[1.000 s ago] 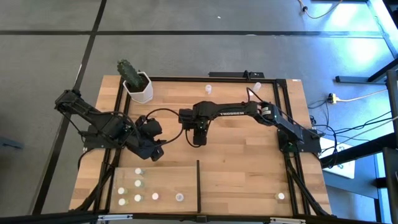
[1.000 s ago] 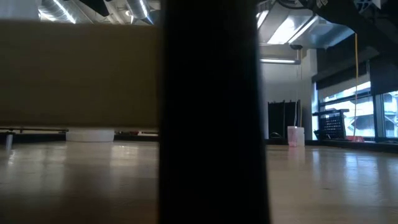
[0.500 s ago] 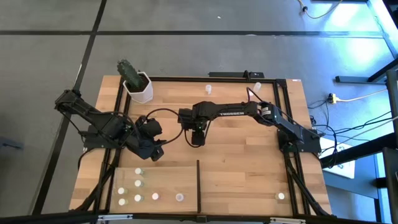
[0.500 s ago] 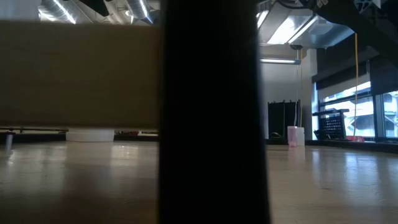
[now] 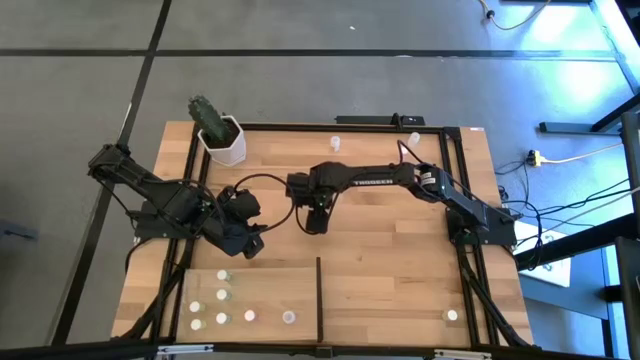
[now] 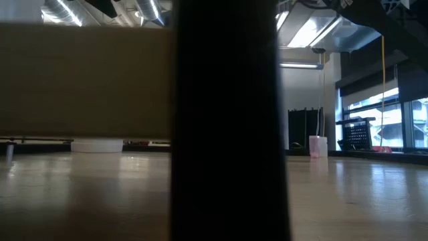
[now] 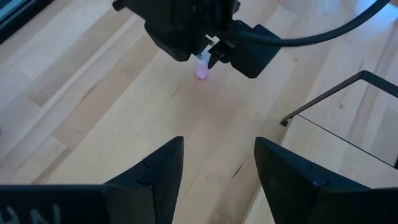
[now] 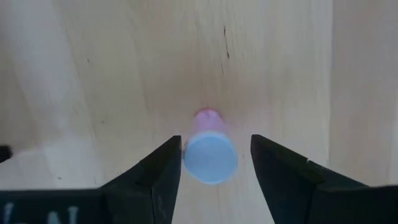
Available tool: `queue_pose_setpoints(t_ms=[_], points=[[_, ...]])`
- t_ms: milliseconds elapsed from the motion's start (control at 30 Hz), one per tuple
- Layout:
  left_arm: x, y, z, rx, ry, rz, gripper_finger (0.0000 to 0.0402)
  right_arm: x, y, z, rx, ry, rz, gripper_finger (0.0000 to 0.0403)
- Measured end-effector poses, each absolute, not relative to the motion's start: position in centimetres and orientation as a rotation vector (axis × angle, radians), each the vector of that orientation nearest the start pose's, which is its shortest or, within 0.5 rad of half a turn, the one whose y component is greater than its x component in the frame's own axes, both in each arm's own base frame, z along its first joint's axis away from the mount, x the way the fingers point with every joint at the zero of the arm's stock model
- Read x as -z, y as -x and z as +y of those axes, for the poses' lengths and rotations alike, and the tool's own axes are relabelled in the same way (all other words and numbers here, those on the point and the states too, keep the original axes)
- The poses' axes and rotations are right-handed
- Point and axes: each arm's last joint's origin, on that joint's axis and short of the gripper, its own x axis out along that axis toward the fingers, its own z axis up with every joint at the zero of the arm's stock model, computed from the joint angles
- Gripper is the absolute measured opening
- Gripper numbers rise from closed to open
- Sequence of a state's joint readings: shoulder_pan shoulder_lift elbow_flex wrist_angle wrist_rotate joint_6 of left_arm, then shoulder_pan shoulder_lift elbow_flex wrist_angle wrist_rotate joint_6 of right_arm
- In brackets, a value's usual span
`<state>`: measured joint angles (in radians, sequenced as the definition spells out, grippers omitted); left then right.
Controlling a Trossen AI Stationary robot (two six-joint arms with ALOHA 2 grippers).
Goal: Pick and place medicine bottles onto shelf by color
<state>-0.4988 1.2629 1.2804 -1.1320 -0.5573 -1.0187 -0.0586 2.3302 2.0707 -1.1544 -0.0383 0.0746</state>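
High view: right gripper (image 5: 314, 222) sits mid-table over bare tabletop (image 5: 390, 250), pointing down. Against a second ago it's shifted a touch up-table, and its jaws have opened wider; the arm pose is otherwise the same. Left gripper (image 5: 250, 243) is parked just above the shelf (image 5: 265, 300), unmoved across the frames. Shelf holds seven medicine bottles (image 5: 221, 297) left of the black divider (image 5: 318, 290); one more bottle (image 5: 452, 316) stands on the table's lower right and two near the far edge (image 5: 336, 144). All bottle positions match the earlier frames. Low view: dark upright (image 6: 226, 120) blocks the middle, a pink-tinted bottle (image 6: 314, 145) stands far back on the right, identical to before, no change there. Left wrist view: its own fingers spread with nothing between them, looking across at the right gripper, with a pink bottle (image 7: 203, 71) just below those fingertips. Right wrist view: fingers (image 8: 155, 180) apart on either side of the pink bottle with its white cap (image 8: 210, 157), small gaps both sides, so it's bracketed but not pinched. My read: the right jaws have just widened around the bottle, so this is either the pre-grasp line-up or a let-go; the pink one isn't on the shelf yet, so that pick is outstanding.
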Motion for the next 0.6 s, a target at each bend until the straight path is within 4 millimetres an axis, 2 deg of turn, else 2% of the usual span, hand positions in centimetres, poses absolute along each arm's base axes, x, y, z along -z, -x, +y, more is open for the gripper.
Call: queue_pose_setpoints(t_ms=[300,500,600], points=[[-33.6,-20.4,-9.4,-0.516,0.373,0.807,0.0190,-23.9,-46.9,-2.2,0.081,-0.143,1.372,0.0195],[-33.7,-20.3,-9.6,-0.510,0.355,0.800,0.0190,-26.8,-46.8,-1.1,0.064,-0.126,1.332,0.0195],[-33.7,-20.2,-9.9,-0.504,0.341,0.792,0.0190,-27.9,-46.2,-0.6,0.113,-0.099,1.314,0.0195]])
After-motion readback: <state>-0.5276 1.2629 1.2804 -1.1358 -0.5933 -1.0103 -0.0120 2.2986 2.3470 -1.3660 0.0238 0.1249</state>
